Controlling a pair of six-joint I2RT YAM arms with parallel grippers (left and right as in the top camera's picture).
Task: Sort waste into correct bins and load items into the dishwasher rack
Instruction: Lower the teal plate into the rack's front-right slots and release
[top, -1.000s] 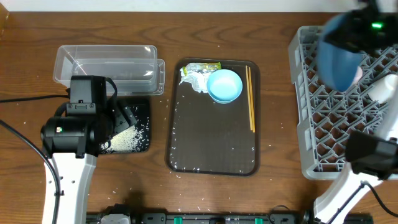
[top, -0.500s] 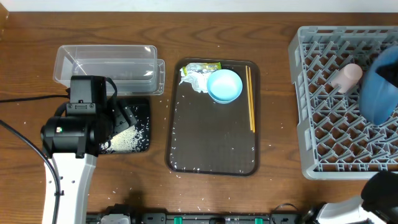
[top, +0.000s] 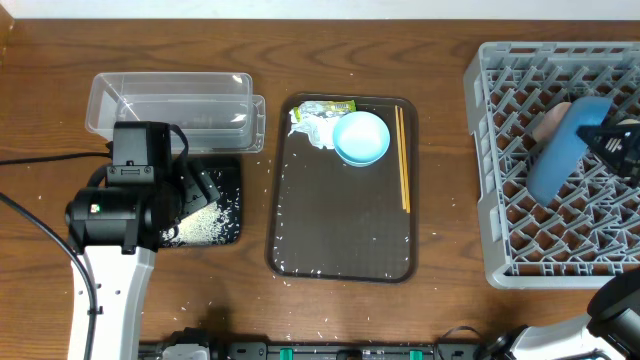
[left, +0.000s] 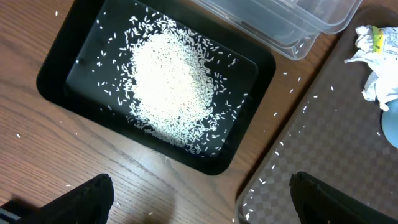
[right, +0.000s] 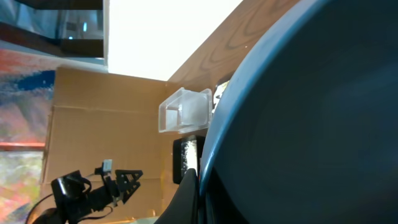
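1. A brown wooden desk (top: 440, 60) fills the overhead view.
2. The light-grey dishwasher rack (top: 500, 200) sits at the desk's right edge, its grid of pegs facing up.
3. A brown serving tray (top: 340, 230) lies in the middle of the desk, apart from the rack.
4. The left arm (top: 115, 215) stands over the left side. Its left tool (left: 202, 202) is spread wide, holds nothing, and hovers above the near edge of the black tray.
5. The clear plastic tub (top: 170, 100) lies at the back left, just beside the black tray's far side.
6. The shallow black tray (left: 56, 81) lies in front of the tub, left of the serving tray.
7. The large round blue dish (top: 555, 155) stands on edge, tilted, among the pegs in the right part of the rack. The right tool (top: 605, 138) is pressed together on its rim, pinching it. In the right wrist view the dish fills most of the frame.
8. The small light-blue bowl (top: 361, 137) sits upright at the far end of the serving tray.
9. The pink cup (top: 550, 120) lies in the rack, partly hidden behind the dish's upper edge.
10. The wooden chopsticks (top: 403, 160) lie straight along the serving tray's right side.
11. The crumpled white tissue (top: 312, 128) touches the bowl's left side, with the green-yellow snack wrapper (top: 330, 106) just behind it.
12. White rice grains (left: 171, 81) are heaped in the middle of the black tray. Stray grains dot the desk and the serving tray's near edge.
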